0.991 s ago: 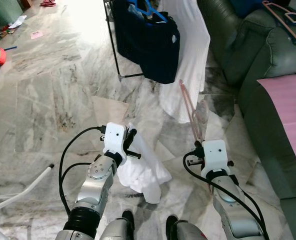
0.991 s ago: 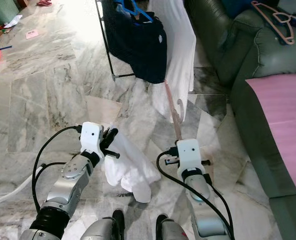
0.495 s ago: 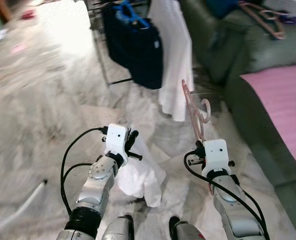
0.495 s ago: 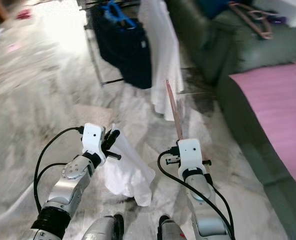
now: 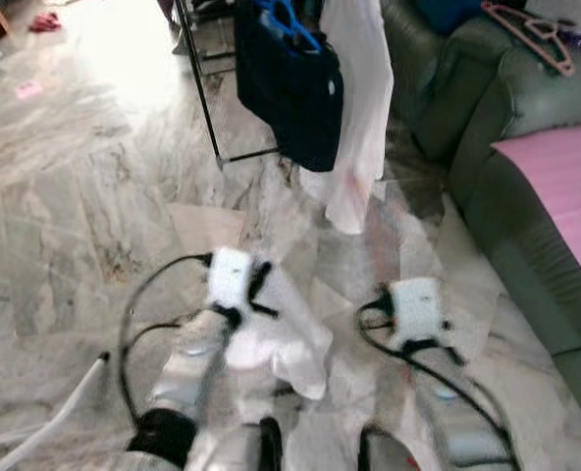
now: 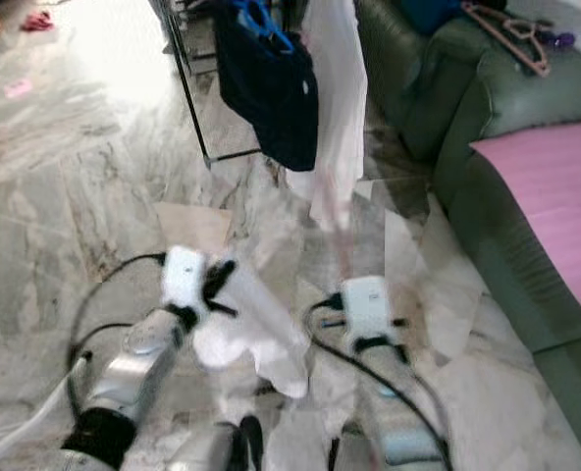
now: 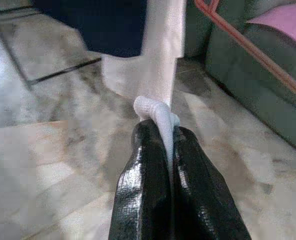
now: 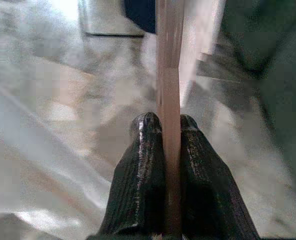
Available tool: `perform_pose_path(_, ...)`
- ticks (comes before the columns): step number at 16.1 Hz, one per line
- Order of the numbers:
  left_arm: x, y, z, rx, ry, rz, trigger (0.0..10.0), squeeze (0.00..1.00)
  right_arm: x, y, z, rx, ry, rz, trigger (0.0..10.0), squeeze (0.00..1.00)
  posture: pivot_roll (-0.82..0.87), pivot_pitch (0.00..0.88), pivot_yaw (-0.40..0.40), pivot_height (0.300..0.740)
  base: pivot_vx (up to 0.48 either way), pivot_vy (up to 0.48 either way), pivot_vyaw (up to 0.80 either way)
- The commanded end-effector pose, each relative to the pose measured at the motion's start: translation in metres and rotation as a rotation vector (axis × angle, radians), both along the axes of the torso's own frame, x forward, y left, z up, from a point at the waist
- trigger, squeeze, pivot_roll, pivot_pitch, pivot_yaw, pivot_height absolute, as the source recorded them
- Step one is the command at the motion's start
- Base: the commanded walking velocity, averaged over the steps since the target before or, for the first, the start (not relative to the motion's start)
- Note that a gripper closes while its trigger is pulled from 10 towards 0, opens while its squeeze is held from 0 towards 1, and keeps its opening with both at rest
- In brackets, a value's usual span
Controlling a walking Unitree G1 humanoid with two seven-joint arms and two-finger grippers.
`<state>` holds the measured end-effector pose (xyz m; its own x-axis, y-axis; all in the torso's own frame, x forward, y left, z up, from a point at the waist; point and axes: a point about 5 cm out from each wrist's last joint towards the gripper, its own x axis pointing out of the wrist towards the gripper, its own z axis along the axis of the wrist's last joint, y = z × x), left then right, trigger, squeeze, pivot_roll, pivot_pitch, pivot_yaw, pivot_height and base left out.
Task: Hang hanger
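Observation:
My right gripper (image 8: 169, 122) is shut on the bar of a pink hanger (image 8: 168, 65), which stands up from it toward the clothes rack. In the blurred right eye view the hanger (image 6: 342, 240) is only a faint streak above the right wrist. A white cloth (image 5: 283, 339) droops toward the floor from my left gripper (image 7: 163, 131), which is shut on a fold of it (image 7: 155, 107). A clothes rack (image 5: 198, 93) stands ahead, with a dark navy garment (image 5: 290, 93) on a blue hanger (image 5: 286, 15) and a white garment (image 5: 357, 88).
A green sofa (image 5: 467, 88) runs along the right, with a pink mat (image 5: 565, 182) on its seat and another pink hanger (image 5: 531, 27) on its back. The floor is marble. A white pipe (image 5: 50, 422) lies at the lower left.
The whole picture has shifted and blurred, so the camera has moved. Both grippers keep the same hold on the cloth and the hanger.

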<state>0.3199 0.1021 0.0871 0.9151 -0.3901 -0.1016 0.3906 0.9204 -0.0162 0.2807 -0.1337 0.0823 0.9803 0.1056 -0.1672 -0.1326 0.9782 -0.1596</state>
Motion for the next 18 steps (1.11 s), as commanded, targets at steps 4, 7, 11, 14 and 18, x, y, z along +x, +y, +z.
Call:
perform_pose_path(4, 0.008, 0.008, 0.01, 0.044, -0.058, -0.017, 10.0, 0.0, 0.005, -0.014, 0.004, -0.019, -0.011, -0.018, 10.0, 0.0, 0.0, 0.218, 0.072, 0.74, 0.0, 0.0, 0.0)
perform_pose_path(7, 0.015, 0.013, 0.017, 0.073, -0.093, -0.021, 10.0, 0.0, 0.003, -0.017, 0.003, -0.027, -0.008, -0.013, 10.0, 0.0, -0.01, 0.223, 0.077, 0.74, 0.0, 0.0, 0.0)
perform_pose_path(11, 0.017, 0.01, 0.018, 0.07, -0.1, -0.024, 10.0, 0.0, 0.002, -0.017, 0.002, -0.026, -0.003, -0.014, 10.0, 0.0, -0.02, 0.231, 0.085, 0.74, 0.0, 0.0, 0.0)
perform_pose_path(14, 0.011, 0.002, 0.016, 0.03, -0.113, -0.054, 10.0, 0.0, 0.001, -0.015, 0.0, -0.029, 0.004, -0.005, 10.0, 0.0, -0.02, 0.234, 0.089, 0.74, 0.0, 0.0, 0.0)
perform_pose_path(18, 0.009, 0.0, 0.014, 0.03, -0.108, -0.056, 10.0, 0.0, 0.002, -0.013, 0.0, -0.031, 0.005, 0.002, 10.0, 0.0, -0.02, 0.238, 0.089, 0.74, 0.0, 0.0, 0.0)
